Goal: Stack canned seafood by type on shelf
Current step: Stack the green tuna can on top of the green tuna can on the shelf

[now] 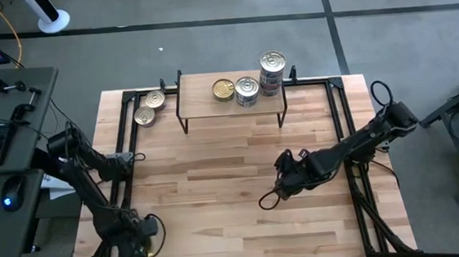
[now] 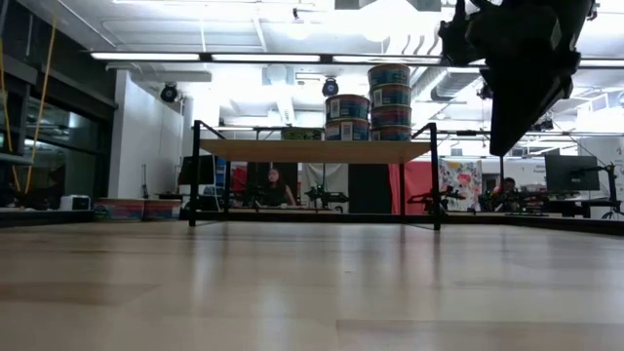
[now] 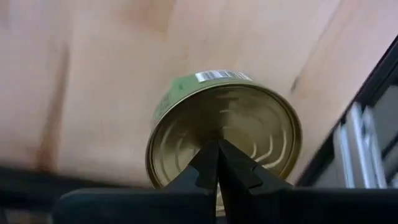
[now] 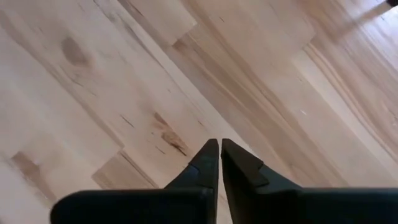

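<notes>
Overhead, both grippers are closed with nothing held, and most of the plank table (image 1: 237, 218) lies bare.

Across the upper middle of the high view stands the shelf (image 1: 231, 104), a light-wood board on black wire legs set close to the table's far edge; on it sit a gold-lidded tin (image 1: 223, 89), a short stack of silver-lidded tins (image 1: 247, 90) touching it, and a taller stack (image 1: 272, 69) at the board's right end, with blue printed side labels showing in the low view. Two more gold-lidded tins (image 1: 149, 108) rest on the table's upper-left part, just beside the shelf's left legs. The right gripper (image 1: 266, 201) hangs over open wood at centre right, fingers pressed together, well apart from every tin. The left gripper (image 3: 217, 163) sits at the lower-left corner, fingers together over a green-labelled gold tin (image 3: 225, 134) near the table's edge.
</notes>
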